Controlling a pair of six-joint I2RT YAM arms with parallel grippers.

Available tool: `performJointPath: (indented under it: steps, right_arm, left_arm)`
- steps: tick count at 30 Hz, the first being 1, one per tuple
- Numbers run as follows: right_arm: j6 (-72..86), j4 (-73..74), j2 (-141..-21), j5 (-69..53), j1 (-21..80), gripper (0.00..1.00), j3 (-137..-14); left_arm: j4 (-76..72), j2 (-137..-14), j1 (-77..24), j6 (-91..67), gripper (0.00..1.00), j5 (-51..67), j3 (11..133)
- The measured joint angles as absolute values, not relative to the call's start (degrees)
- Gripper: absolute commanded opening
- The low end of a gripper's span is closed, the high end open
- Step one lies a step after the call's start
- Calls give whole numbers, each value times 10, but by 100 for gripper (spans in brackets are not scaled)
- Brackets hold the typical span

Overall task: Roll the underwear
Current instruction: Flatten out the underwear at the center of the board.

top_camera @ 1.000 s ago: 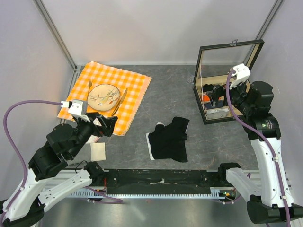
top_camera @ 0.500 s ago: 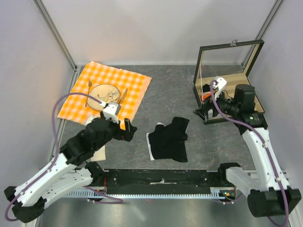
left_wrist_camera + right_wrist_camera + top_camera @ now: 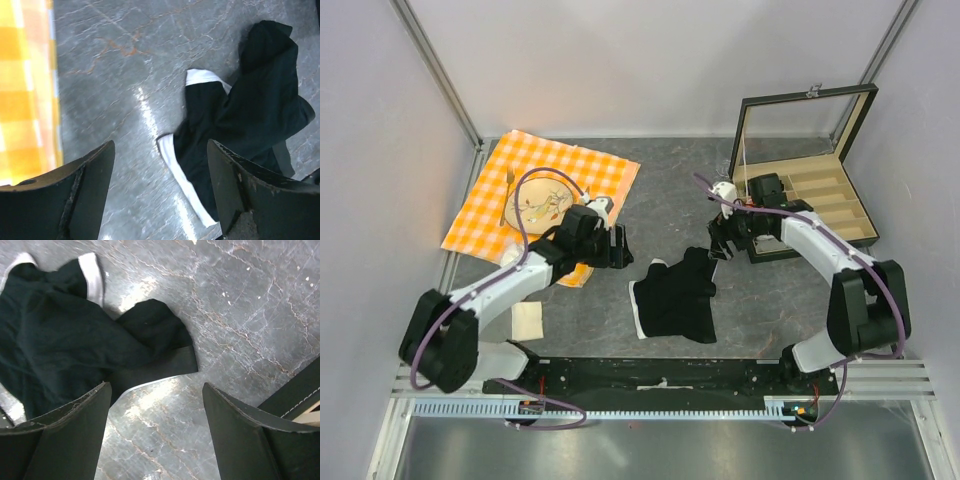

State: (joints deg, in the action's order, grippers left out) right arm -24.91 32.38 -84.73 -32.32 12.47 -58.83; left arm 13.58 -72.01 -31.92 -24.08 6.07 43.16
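1. The underwear [image 3: 675,297] lay crumpled on the counter [image 3: 670,180], near its front middle and between the two arms. It was soft black fabric, creased and partly folded over itself, with a white band along its left edge and at its upper left corner.
2. A rounded black flap stuck out at its upper right.
3. The counter was grey and stone-patterned, with pale and rusty veins, and glossy enough to show glare.
4. The left tool [image 3: 620,247] hung just left of the underwear. Its dark, wedge-shaped fingers [image 3: 90,190] were spread wide with nothing between them.
5. The right tool [image 3: 717,248] stood at the flap, likewise spread and empty. Whether it touched the fabric I could not tell.
6. An orange-and-white checked cloth [image 3: 605,175] lay at the back left, bearing a round patterned plate [image 3: 525,190].
7. A small white folded napkin [image 3: 527,322] sat on the counter beside the left arm, well apart from the underwear.
8. At the back right stood an open dark case [image 3: 820,190] with a raised, clear-panelled lid and beige compartments.
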Motion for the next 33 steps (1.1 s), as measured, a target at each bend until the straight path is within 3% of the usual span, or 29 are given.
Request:
performJointPath:
  steps: [11,22,29,33]
  right_arm:
    - [-261,311,-981,-222,165,64,-622]
    - [-271,313,-1019,-179,173,51,-631]
    - [-278,313,-1021,-177,173,25,-631]
    - [-278,313,-1021,-179,173,17,-631]
  left_arm:
    - [84,-881,-313,-239,72,141,522]
    - [84,-961,-313,-227,65,168,569]
    - [83,-1011,-314,-222,60,187,600]
    - [87,-1040,-321,-218,57,196,616]
